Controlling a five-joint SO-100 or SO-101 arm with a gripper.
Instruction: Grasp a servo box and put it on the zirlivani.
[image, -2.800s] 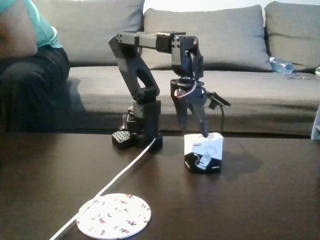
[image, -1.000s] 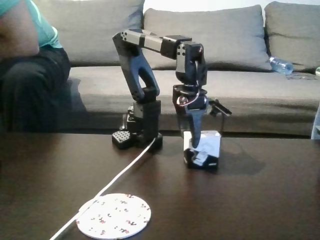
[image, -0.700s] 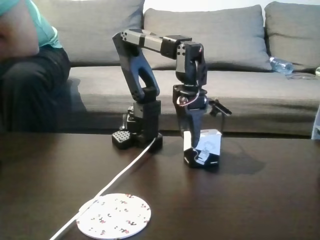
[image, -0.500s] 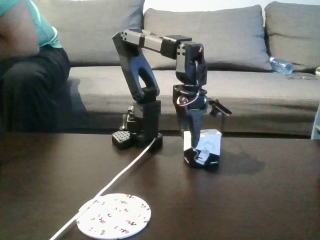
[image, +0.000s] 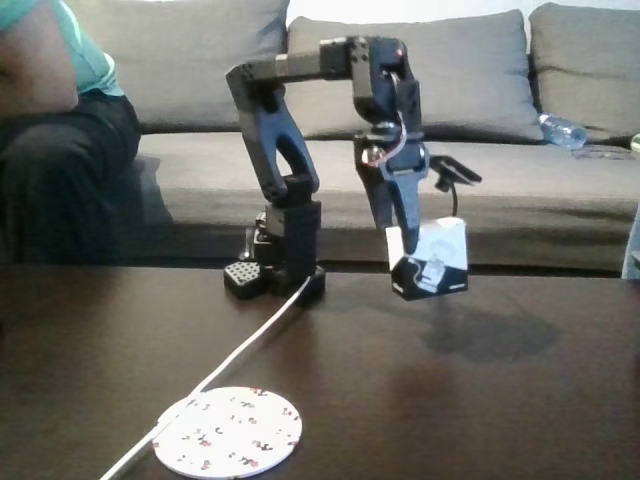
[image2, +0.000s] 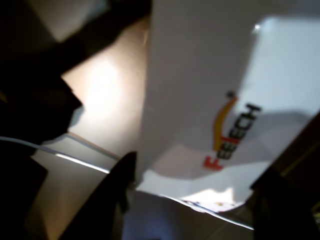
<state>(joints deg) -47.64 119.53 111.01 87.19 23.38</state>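
In the fixed view my gripper (image: 418, 258) is shut on the servo box (image: 438, 262), a small white box with a black lower part. It hangs tilted in the air above the dark table (image: 480, 400), and its shadow lies on the table below. The zirlivani (image: 228, 432), a flat white disc with small dark and reddish specks, lies at the front left of the table, well away from the box. In the wrist view the box's white top (image2: 210, 90) with its orange and red logo sits close between my dark fingers (image2: 112, 200).
The arm's base (image: 280, 275) stands at the back of the table, and a white cable (image: 215, 375) runs from it past the disc. Behind is a grey sofa (image: 520, 190) with a person (image: 55, 130) seated at the left and a water bottle (image: 562, 130) at the right.
The box stood on the table with my gripper open around it. Now the arm has risen and carried the box up and slightly to the right, off the table.
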